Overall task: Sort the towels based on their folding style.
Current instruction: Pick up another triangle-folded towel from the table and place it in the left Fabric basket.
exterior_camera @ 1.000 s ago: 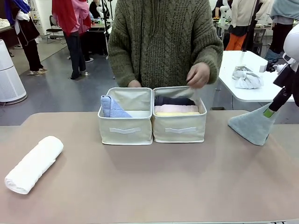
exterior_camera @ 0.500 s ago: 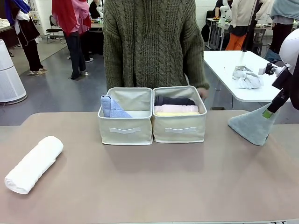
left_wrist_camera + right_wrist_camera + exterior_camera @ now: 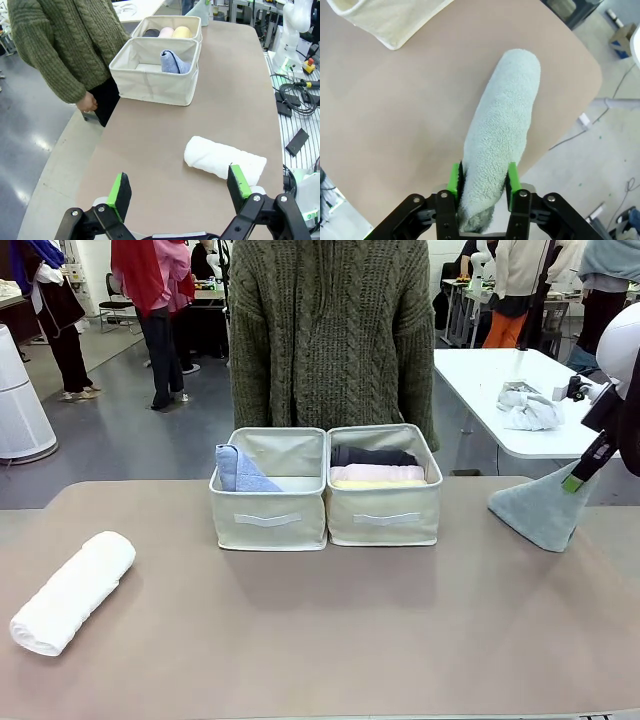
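The right gripper [image 3: 483, 181] is clamped tight on the narrow end of the grey-teal towel [image 3: 502, 125], its green pads [image 3: 454, 180] pressing into the terry from both sides. From the front, that gripper [image 3: 590, 465] comes in at the table's right edge, with the grey-teal towel [image 3: 540, 510] hanging from it like a cone. The broad end is down at the tabletop; I can't tell whether it rests there or hangs just clear.

The left gripper [image 3: 179, 184] is spread wide with nothing between its fingers. It is above the left end of the table [image 3: 330, 640], and the white roll [image 3: 225, 159] lies just beyond it. In the front view the white roll [image 3: 72, 590] lies on a slant near the table's left edge, well apart from the bins.

Two cream fabric bins stand touching side by side at the far middle. The left bin [image 3: 268, 525] holds the light blue towel [image 3: 238, 470], propped against its left wall. The right bin [image 3: 385, 520] holds three rolls packed together: the dark grey roll [image 3: 372, 456] farthest back, the pink roll [image 3: 378, 472] in the middle and the yellow roll [image 3: 380, 484] nearest.

A person in a green cable-knit sweater [image 3: 330, 330] stands right behind the bins, one hand [image 3: 89, 102] hanging at the side.
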Robot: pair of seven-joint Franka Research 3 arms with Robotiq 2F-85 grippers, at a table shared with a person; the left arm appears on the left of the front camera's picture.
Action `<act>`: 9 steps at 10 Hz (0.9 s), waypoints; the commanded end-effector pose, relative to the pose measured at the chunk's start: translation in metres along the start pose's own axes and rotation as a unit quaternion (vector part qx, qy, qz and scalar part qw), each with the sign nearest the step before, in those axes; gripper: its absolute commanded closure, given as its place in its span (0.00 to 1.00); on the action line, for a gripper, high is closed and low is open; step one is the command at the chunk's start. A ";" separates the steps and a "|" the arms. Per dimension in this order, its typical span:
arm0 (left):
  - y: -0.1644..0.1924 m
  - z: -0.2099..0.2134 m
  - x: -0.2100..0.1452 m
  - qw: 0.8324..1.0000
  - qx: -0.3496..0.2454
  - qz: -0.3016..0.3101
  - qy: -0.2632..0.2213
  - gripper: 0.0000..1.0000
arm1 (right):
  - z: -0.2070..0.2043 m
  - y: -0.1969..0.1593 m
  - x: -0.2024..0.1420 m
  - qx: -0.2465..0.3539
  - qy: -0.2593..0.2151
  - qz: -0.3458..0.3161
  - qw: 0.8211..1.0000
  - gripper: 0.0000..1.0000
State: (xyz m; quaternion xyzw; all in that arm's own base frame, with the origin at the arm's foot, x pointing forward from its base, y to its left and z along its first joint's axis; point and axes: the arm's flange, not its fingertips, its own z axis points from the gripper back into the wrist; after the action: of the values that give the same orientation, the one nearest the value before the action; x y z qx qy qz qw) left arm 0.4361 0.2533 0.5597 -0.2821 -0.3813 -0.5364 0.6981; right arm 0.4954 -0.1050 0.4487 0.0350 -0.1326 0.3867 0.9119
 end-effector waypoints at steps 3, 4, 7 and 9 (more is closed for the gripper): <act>-0.001 0.001 0.000 1.000 0.001 -0.004 -0.007 0.00 | 0.003 -0.003 -0.001 -0.001 -0.016 0.010 1.000 1.00; -0.001 0.001 0.000 1.000 0.001 -0.004 -0.007 0.00 | 0.007 0.000 0.000 -0.004 -0.016 0.015 1.000 1.00; -0.001 0.001 0.000 1.000 0.001 -0.004 -0.007 0.00 | 0.075 0.047 0.016 0.034 0.014 0.046 0.998 1.00; -0.001 0.001 0.000 1.000 0.001 -0.004 -0.007 0.00 | 0.157 0.096 0.030 0.038 0.026 0.090 0.995 1.00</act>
State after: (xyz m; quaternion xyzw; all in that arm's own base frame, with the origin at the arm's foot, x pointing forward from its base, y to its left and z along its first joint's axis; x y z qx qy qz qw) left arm 0.4362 0.2531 0.5597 -0.2822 -0.3811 -0.5365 0.6980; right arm 0.4262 -0.0537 0.5638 0.0529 -0.1052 0.4588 0.8807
